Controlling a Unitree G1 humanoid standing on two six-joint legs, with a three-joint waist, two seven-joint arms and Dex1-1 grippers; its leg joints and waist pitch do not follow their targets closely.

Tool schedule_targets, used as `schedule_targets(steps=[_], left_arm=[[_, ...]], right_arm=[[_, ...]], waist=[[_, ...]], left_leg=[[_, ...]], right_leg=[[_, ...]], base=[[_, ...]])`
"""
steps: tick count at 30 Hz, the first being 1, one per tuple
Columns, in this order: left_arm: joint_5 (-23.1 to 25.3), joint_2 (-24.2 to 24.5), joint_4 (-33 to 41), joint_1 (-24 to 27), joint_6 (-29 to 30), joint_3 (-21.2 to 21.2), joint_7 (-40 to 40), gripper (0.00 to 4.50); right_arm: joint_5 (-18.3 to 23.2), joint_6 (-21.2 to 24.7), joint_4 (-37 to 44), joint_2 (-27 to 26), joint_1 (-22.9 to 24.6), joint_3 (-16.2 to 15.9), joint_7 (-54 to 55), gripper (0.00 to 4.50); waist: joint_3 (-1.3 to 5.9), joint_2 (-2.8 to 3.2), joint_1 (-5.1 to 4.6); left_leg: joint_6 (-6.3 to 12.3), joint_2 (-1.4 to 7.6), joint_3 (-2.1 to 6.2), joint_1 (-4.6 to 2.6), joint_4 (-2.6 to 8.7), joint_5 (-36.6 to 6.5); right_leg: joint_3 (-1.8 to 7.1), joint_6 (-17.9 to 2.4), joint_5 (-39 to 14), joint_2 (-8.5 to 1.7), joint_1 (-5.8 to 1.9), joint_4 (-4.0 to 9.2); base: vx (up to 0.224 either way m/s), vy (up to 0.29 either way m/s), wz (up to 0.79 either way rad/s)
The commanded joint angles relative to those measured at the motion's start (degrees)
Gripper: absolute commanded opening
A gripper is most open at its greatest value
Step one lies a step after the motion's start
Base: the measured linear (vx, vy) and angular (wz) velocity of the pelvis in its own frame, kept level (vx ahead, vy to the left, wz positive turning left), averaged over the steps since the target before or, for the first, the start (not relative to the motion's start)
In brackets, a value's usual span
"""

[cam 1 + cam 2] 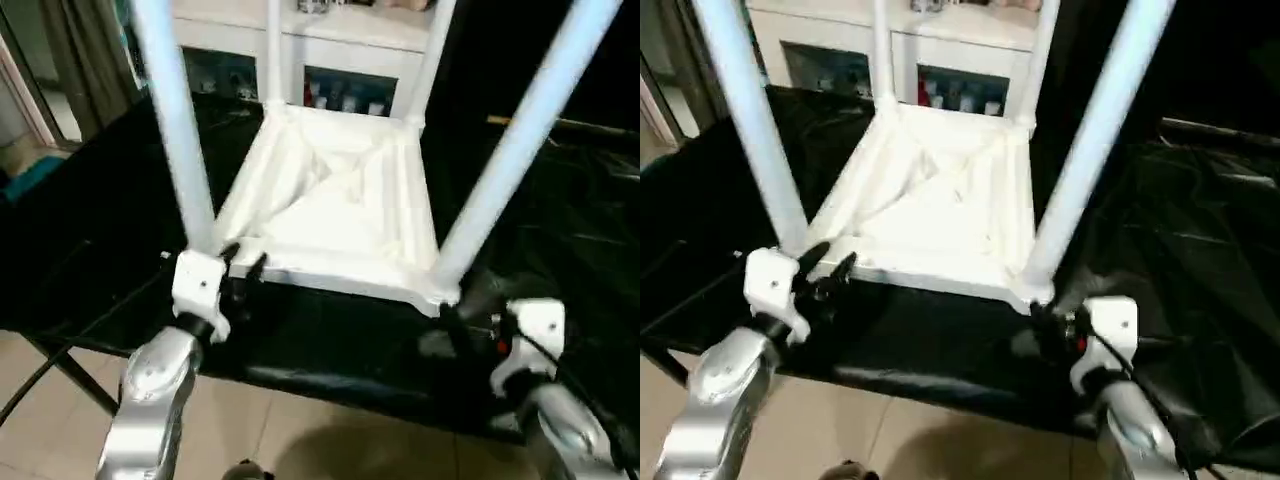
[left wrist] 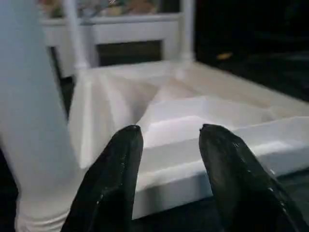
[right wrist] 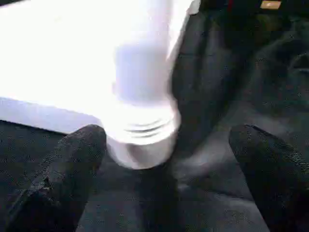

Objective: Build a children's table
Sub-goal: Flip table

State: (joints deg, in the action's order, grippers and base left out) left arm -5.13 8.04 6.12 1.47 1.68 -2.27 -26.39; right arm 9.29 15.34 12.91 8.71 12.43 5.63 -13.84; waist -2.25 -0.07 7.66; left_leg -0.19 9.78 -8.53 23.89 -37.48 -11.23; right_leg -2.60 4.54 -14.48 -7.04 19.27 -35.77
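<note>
The white children's table lies upside down on the black table, four legs up. My left gripper at 8 o'clock and right gripper at 4 o'clock both have jaws open, empty.

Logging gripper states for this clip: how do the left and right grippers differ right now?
The left gripper sits at the table's near-left corner, fingers open narrowly toward the rim. The right gripper sits at the near-right corner, fingers spread wider on either side of that leg's base. Both are open, gripping nothing.
</note>
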Motion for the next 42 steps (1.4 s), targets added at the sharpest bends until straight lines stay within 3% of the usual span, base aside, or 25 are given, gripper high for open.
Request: schedule_targets(steps=[1,2,3,4,6,7,9,10,11,14,17,18,19,20,21,22,23,24,28,29,32,34,36,39,42], left_arm=[[-6.82,3.04,5.52,4.25,2.99,-0.37,-7.23,2.24],[-7.88,3.57,6.38,5.11,3.84,-0.34,-8.28,2.24],[-8.44,5.12,8.35,7.48,3.94,-1.17,-8.68,2.55],[-8.44,5.12,8.35,7.48,3.94,-1.17,-8.68,2.55],[-9.05,5.48,9.34,8.56,4.33,-2.10,-8.31,2.64],[-10.52,5.90,11.68,11.16,4.85,-5.43,-7.04,2.74],[-10.16,6.25,12.23,12.34,4.25,-7.95,-5.56,2.97],[-9.87,6.32,12.10,12.27,4.14,-8.29,-5.14,3.03],[-8.79,6.62,11.45,11.73,4.02,-9.47,-3.32,3.06],[-7.04,7.18,8.48,7.27,5.62,-10.00,0.85,3.19],[-5.74,6.47,6.87,4.38,7.42,-9.09,3.41,3.52],[-4.38,5.62,4.73,1.68,8.64,-8.27,5.76,3.62],[-3.26,4.81,1.83,-1.29,8.59,-7.13,6.91,3.62],[-2.84,4.61,0.51,-2.45,8.12,-6.59,6.94,3.73],[-1.29,4.57,-1.60,-4.03,8.05,-5.73,7.73,3.82],[-0.40,4.59,-2.74,-4.90,8.10,-5.28,8.24,3.86],[-0.19,4.60,-3.02,-5.11,8.12,-5.17,8.37,3.90],[1.31,4.22,-6.51,-8.57,8.11,-3.68,9.04,4.06],[1.19,3.35,-9.65,-13.52,7.91,-2.80,9.67,4.28],[1.15,3.25,-10.16,-14.28,7.91,-2.65,9.70,4.30],[1.89,2.69,-15.23,-19.52,6.47,-2.10,10.40,4.45],[2.51,2.44,-17.64,-21.73,6.25,-1.91,11.28,4.45],[3.33,2.27,-19.97,-23.69,6.12,-1.64,12.08,4.45],[5.72,1.96,-21.56,-24.76,7.59,-2.14,17.40,4.45],[4.92,0.73,-15.92,-20.02,3.80,-3.97,19.27,4.45]], right_arm=[[2.01,-1.44,1.54,0.29,1.48,-0.81,-2.56,4.50],[2.20,-1.52,1.68,0.46,1.75,-0.86,-3.11,4.50],[3.33,-2.55,2.75,1.72,2.77,-1.28,-6.28,4.50],[3.33,-2.55,2.75,1.72,2.77,-1.28,-6.28,4.50],[4.25,-2.98,3.62,2.56,3.28,-1.51,-8.31,4.50],[8.87,-2.07,5.74,4.24,4.02,-1.56,-14.14,4.50],[11.87,-1.61,6.65,5.44,4.08,-1.75,-17.94,4.50],[12.11,-1.59,6.69,5.55,4.01,-1.78,-18.27,4.50],[12.73,-1.58,6.73,5.93,3.61,-1.92,-19.18,4.50],[12.81,-1.99,4.87,5.36,1.09,-1.87,-18.83,4.50],[12.44,-2.32,3.89,5.14,-0.14,-2.07,-18.17,4.50],[11.88,-2.56,2.88,4.93,-1.31,-2.35,-17.56,4.50],[11.24,-2.70,1.55,4.59,-2.84,-2.75,-16.81,4.50],[10.92,-2.73,0.96,4.37,-3.51,-2.93,-16.45,4.50],[10.63,-2.71,0.22,4.01,-4.39,-3.30,-16.22,4.50],[10.47,-2.67,-0.15,3.80,-4.89,-3.52,-16.09,4.50],[10.43,-2.65,-0.24,3.75,-5.01,-3.57,-16.06,4.50],[10.10,-2.84,-1.18,3.15,-6.73,-4.24,-15.89,4.50],[9.95,-3.06,-1.48,2.65,-7.93,-4.42,-15.57,4.50],[9.74,-3.25,-1.62,2.80,-8.11,-4.56,-15.36,4.50],[8.85,-3.65,-2.80,2.58,-8.93,-4.29,-13.75,4.50],[7.82,-4.02,-3.19,2.39,-9.18,-4.24,-12.76,4.50],[5.16,-3.93,-3.89,2.26,-9.73,-4.35,-9.82,4.50],[1.44,-3.24,-4.98,2.09,-10.89,-4.24,-5.14,4.50],[0.91,-3.49,-5.33,1.52,-10.97,-3.61,-2.78,4.50]], waist=[[1.75,0.31,-1.01],[2.08,1.32,-3.85],[2.21,2.32,-4.20],[2.29,1.87,-4.70],[1.71,0.95,-4.46],[1.00,-1.12,-4.06],[0.92,-1.13,-4.28],[0.57,-1.67,-4.62],[0.45,-1.99,-4.73],[0.27,-1.13,-4.75],[-0.15,-0.89,-2.18],[1.37,-6.24,-1.62],[1.09,-7.02,-2.29],[0.27,-6.07,-3.18],[-0.92,-3.45,-2.05],[-0.92,-3.45,-2.05],[-0.26,-1.82,-3.11],[0.11,0.13,-3.62],[0.21,-0.11,-3.42],[0.13,-1.52,-3.22],[-0.13,-1.07,-3.08],[0.17,-1.71,-2.96],[0.23,-0.45,-2.77],[0.57,-0.05,-3.15],[0.70,-0.88,-3.27]], left_leg=[[6.67,3.24,2.32,-0.59,7.73,-10.07],[6.89,2.56,2.86,-4.72,8.90,-14.93],[3.46,3.43,3.15,-4.94,10.55,-17.26],[1.62,3.99,3.47,-4.31,10.96,-18.19],[-6.58,5.04,3.96,-3.09,12.08,-26.58],[-10.26,3.46,2.25,-4.18,9.97,-39.21],[-8.52,3.20,3.22,-3.52,8.24,-39.42],[-7.69,3.44,4.00,-2.42,8.55,-38.20],[-8.25,3.51,4.20,-2.40,8.91,-39.44],[-13.31,3.15,4.30,-2.54,12.12,-52.08],[-16.02,2.10,-0.67,3.12,19.28,-56.81],[-14.76,0.44,-3.88,-1.85,10.46,-31.18],[-11.30,-1.10,1.12,-8.72,-5.22,-12.75],[-3.80,-1.51,5.42,-0.37,-3.83,-1.26],[-7.35,0.42,7.41,-3.93,-2.83,-2.91],[-7.35,0.42,7.41,-3.93,-2.83,-2.91],[-11.36,3.68,8.48,-5.65,4.83,-30.74],[-12.18,3.63,9.39,-4.03,9.52,-47.05],[-10.33,2.37,7.50,-3.35,9.55,-40.16],[-9.40,2.45,6.16,-3.64,8.97,-34.33],[-7.69,2.29,5.12,-3.93,8.90,-29.33],[-6.37,2.38,4.58,-3.97,8.85,-24.05],[-5.86,2.57,4.13,-3.89,9.05,-20.45],[-6.47,2.68,3.63,-3.20,9.48,-20.48],[-4.63,3.01,3.19,-2.99,9.52,-18.22]], right_leg=[[1.04,-11.82,-23.52,-2.65,-1.65,6.69],[-1.56,-11.53,-15.53,3.94,1.43,1.49],[-1.89,-9.30,-7.25,4.66,2.37,-1.92],[-1.97,-7.78,-3.93,4.34,1.99,-2.31],[-0.54,-5.81,-0.57,1.38,1.30,0.18],[2.66,-7.61,-14.44,-1.94,3.19,4.17],[3.65,-8.78,-24.73,-4.78,2.20,5.86],[3.11,-7.81,-31.81,-5.54,1.28,6.80],[2.56,-7.29,-33.59,-4.93,1.20,6.89],[0.05,-7.05,-25.09,-1.27,0.76,5.14],[-2.92,-7.98,-14.45,2.98,-3.94,-4.95],[1.57,-6.43,-34.45,-2.45,1.52,-0.79],[3.65,-5.43,-48.87,-8.84,9.73,9.66],[6.12,-10.72,-49.08,-9.32,0.52,9.93],[2.29,-15.57,-39.26,-7.76,0.78,8.32],[2.29,-15.57,-39.26,-7.76,0.78,8.32],[-0.10,-11.98,-26.08,-0.99,2.44,3.44],[-0.47,-9.37,-7.09,0.07,0.25,1.01],[0.36,-8.73,-11.40,-2.40,-0.92,4.47],[1.19,-8.68,-19.45,-3.80,-0.26,6.58],[1.53,-8.25,-29.32,-4.39,-0.13,8.26],[1.51,-8.30,-28.67,-4.42,-0.32,8.63],[1.58,-9.00,-25.30,-4.16,-0.15,8.43],[1.04,-9.46,-22.96,-3.42,-0.69,7.59],[1.21,-11.16,-19.33,-3.49,-0.62,7.23]], base=[[0.059,0.271,-0.14],[0.059,0.271,-0.14],[0.047,0.247,0.09],[-0.018,0.186,0.06],[-0.032,0.153,0.03],[-0.051,0.073,0.15],[-0.054,0.063,0.05],[-0.072,0.061,-0.32],[-0.072,0.061,-0.32],[-0.095,0.031,-0.17],[-0.147,0.008,0.03],[-0.111,-0.044,0.19],[0.082,-0.117,0.12],[0.082,-0.117,0.12],[0.105,-0.027,-0.05],[-0.114,0.055,0.09],[-0.114,0.055,0.09],[-0.166,0.024,0.17],[-0.084,0.016,0.00],[-0.077,0.000,-0.07],[-0.058,-0.026,-0.01],[-0.026,-0.013,-0.02],[0.000,0.000,0.00],[0.000,0.000,0.00],[0.000,0.000,0.00]])
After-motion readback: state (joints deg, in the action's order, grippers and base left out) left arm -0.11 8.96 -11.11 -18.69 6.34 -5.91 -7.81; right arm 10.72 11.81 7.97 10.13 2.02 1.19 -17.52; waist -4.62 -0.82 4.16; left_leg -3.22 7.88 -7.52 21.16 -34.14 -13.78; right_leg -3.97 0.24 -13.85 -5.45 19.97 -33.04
